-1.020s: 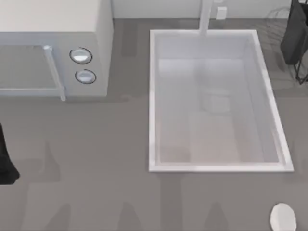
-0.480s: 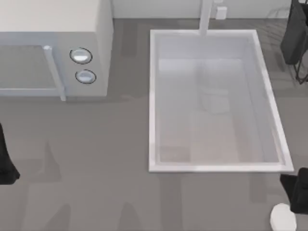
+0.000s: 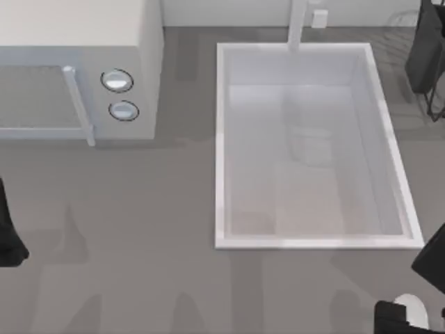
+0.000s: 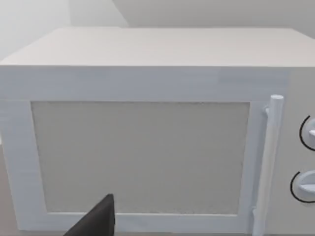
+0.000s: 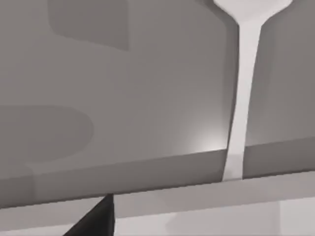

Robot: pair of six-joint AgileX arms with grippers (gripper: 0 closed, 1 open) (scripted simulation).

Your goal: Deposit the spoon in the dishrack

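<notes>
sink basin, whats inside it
Inside the sink basin I see just its pale floor and walls, with a faucet at its far rim. No spoon in there; it's on the table.

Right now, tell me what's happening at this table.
The right gripper hangs over the spoon, which lies on the table near the top view's bottom right corner, in front of the sink. The right wrist view shows the spoon's long handle flat on the surface, not lifted. The dishrack waits at the far right edge, to the right of the sink. The left arm sits parked at the table's left edge, facing the microwave.
</notes>
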